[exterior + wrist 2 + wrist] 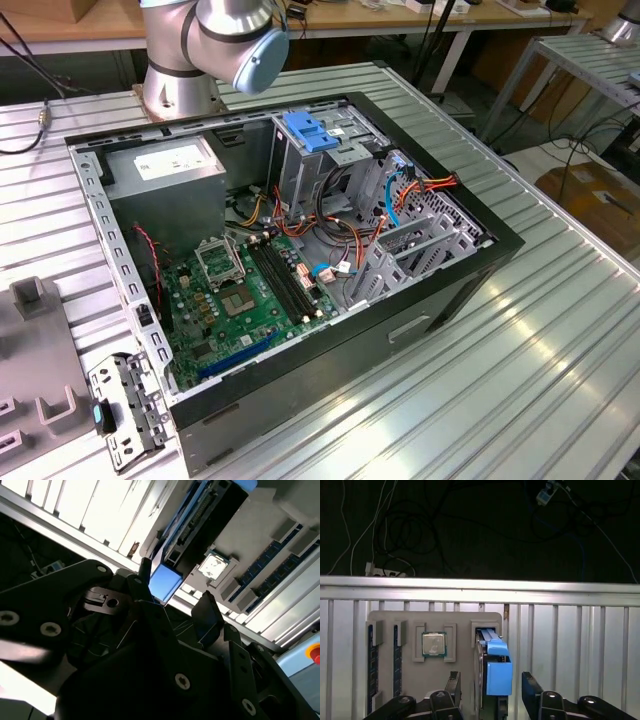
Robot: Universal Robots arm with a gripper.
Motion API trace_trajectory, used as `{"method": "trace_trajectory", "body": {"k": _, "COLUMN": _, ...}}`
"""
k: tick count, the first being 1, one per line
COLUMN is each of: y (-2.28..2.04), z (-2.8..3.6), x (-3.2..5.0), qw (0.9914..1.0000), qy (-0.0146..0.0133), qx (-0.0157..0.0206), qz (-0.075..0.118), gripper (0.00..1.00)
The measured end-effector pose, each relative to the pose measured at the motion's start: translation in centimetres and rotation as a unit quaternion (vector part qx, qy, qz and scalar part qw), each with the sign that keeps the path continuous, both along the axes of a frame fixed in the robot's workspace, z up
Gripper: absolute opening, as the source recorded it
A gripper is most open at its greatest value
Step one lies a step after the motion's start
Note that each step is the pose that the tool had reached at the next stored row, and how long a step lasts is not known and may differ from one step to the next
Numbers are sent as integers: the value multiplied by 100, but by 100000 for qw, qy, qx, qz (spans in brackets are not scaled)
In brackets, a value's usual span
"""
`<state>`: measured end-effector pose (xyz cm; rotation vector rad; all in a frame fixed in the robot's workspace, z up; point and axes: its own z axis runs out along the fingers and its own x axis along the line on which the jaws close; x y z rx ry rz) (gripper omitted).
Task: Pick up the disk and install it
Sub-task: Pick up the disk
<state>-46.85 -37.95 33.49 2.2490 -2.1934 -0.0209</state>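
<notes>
Your gripper has its fingers spread apart, one on either side of the disk, with a sliver of gap showing on both sides, so nothing is clamped. In the second wrist view you see the same thing: the two dark fingertips stand apart and the disk's bright blue carrier sits between them. The disk stands on its edge in a slot of the grey parts tray, dark body on one face and blue frame on the other. On that same tray, just beside the disk's slot, you have a square processor chip lying flat in its own recess, and further along two memory sticks set on edge. The tray rests on the ribbed aluminium table, close to its rail. In the exterior view the arm's base stands on that table behind the open computer case, which lies on its side with the green motherboard exposed and a light-blue latch plate on top of the drive cage.
</notes>
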Motion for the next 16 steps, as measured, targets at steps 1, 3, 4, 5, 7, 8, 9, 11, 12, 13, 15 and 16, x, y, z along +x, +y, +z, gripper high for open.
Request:
{"method": "trace_trajectory", "body": {"k": 1, "y": -1, "z": -29, "x": -18, "qw": 100000, "qy": -9, "qx": 0, "qz": 110, "gripper": 60}}
{"method": "trace_trajectory", "body": {"k": 3, "y": 6, "z": -84, "x": -26, "qw": 100000, "qy": -11, "qx": 4, "qz": 139, "gripper": 60}}
{"method": "trace_trajectory", "body": {"k": 4, "y": 13, "z": -106, "x": -29, "qw": 100000, "qy": -12, "qx": 4, "qz": 139, "gripper": 60}}
{"method": "trace_trajectory", "body": {"k": 5, "y": 24, "z": -141, "x": -38, "qw": 100000, "qy": -12, "qx": 4, "qz": 140, "gripper": 60}}
{"method": "trace_trajectory", "body": {"k": 7, "y": 36, "z": -206, "x": -61, "qw": 100000, "qy": -15, "qx": 5, "qz": 140, "gripper": 60}}
{"method": "trace_trajectory", "body": {"k": 8, "y": 40, "z": -233, "x": -61, "qw": 100000, "qy": -12, "qx": 2, "qz": 144, "gripper": 60}}
{"method": "trace_trajectory", "body": {"k": 9, "y": 41, "z": -247, "x": -61, "qw": 100000, "qy": -11, "qx": 4, "qz": 148, "gripper": 60}}
{"method": "trace_trajectory", "body": {"k": 11, "y": 42, "z": -257, "x": -61, "qw": 100000, "qy": 10, "qx": -6, "qz": 142, "gripper": 58}}
{"method": "trace_trajectory", "body": {"k": 12, "y": 42, "z": -261, "x": -61, "qw": 100000, "qy": -2, "qx": 0, "qz": 141, "gripper": 51}}
{"method": "trace_trajectory", "body": {"k": 13, "y": 42, "z": -264, "x": -61, "qw": 100000, "qy": -9, "qx": 2, "qz": 142, "gripper": 51}}
{"method": "trace_trajectory", "body": {"k": 15, "y": 42, "z": -273, "x": -61, "qw": 100000, "qy": -9, "qx": 3, "qz": -28, "gripper": 51}}
{"method": "trace_trajectory", "body": {"k": 16, "y": 43, "z": -277, "x": -61, "qw": 99999, "qy": -13, "qx": 0, "qz": -382, "gripper": 51}}
